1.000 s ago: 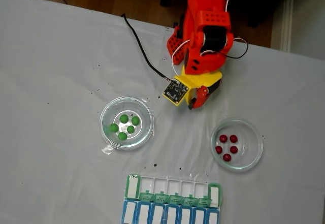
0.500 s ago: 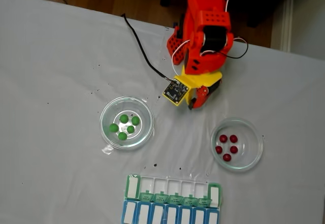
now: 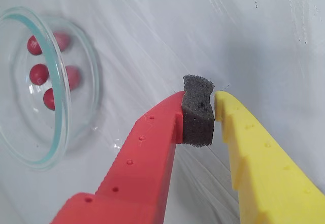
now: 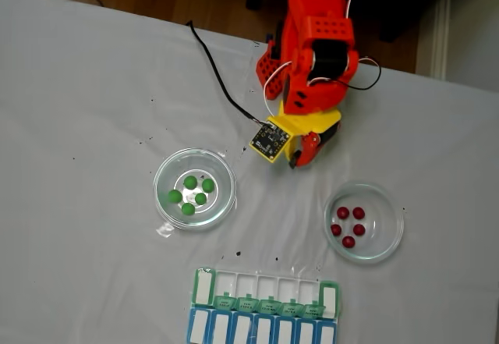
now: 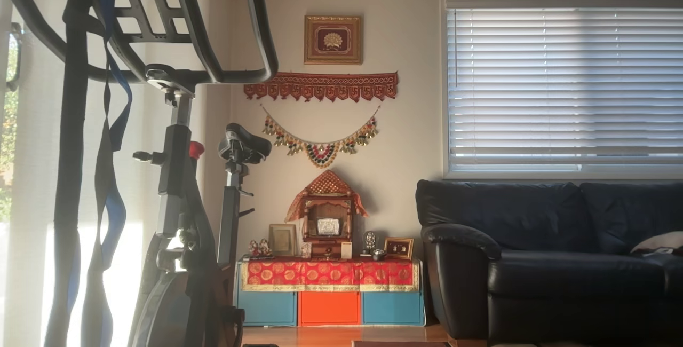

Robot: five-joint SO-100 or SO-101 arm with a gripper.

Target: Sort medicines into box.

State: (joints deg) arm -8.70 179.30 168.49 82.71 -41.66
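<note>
Wrist view: the gripper (image 3: 207,113) has one red finger and one yellow finger, closed together on a dark foam pad (image 3: 197,112) that sits on the red one; it holds no pill. To its left is a glass dish (image 3: 56,132) with dark red pills (image 3: 39,73), standing on the white worktop (image 3: 254,36).

Fixed view: the gripper (image 4: 299,159) is above the worktop (image 4: 86,102), between two dishes. Below and right of it is the dish with five red pills (image 4: 348,225). Below and left is a dish (image 4: 228,174) with five green pills (image 4: 192,193). The pill box (image 4: 265,285) lies further below the gripper, near the lower edge, its white compartments open.

Other view: a living room with a sofa (image 5: 549,261) and an exercise bike (image 5: 181,187).
</note>
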